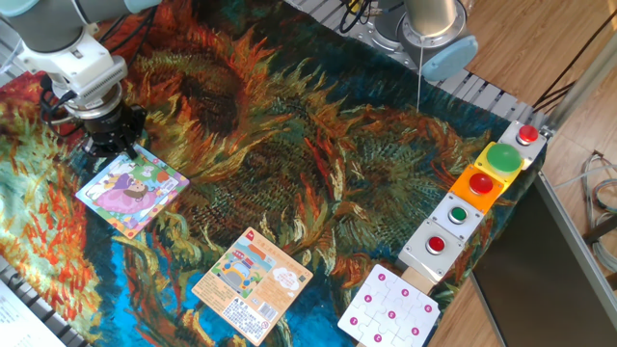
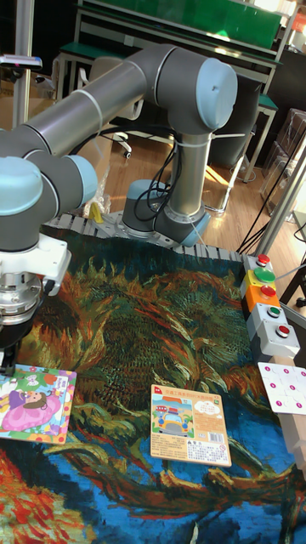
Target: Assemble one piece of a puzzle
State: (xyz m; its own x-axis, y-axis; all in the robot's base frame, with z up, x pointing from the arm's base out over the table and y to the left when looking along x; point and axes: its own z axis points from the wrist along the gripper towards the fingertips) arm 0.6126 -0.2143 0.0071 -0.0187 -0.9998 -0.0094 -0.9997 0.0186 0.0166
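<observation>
1. The claw (image 1: 118,143) sits low at the puzzle's (image 1: 132,189) far corner; I cannot tell how wide it is or whether it holds a piece.
2. A small misalignment could shove the puzzle across the cloth (image 1: 318,145).
3. The tall view shows the arm (image 2: 127,85); it largely hides the claw.

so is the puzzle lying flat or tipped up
Flat. The puzzle lies face up on the patterned cloth; the gripper sits at its far corner.

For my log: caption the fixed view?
Black two-finger gripper poised at small square cartoon puzzle's far corner on sunflower-print cloth.
</observation>
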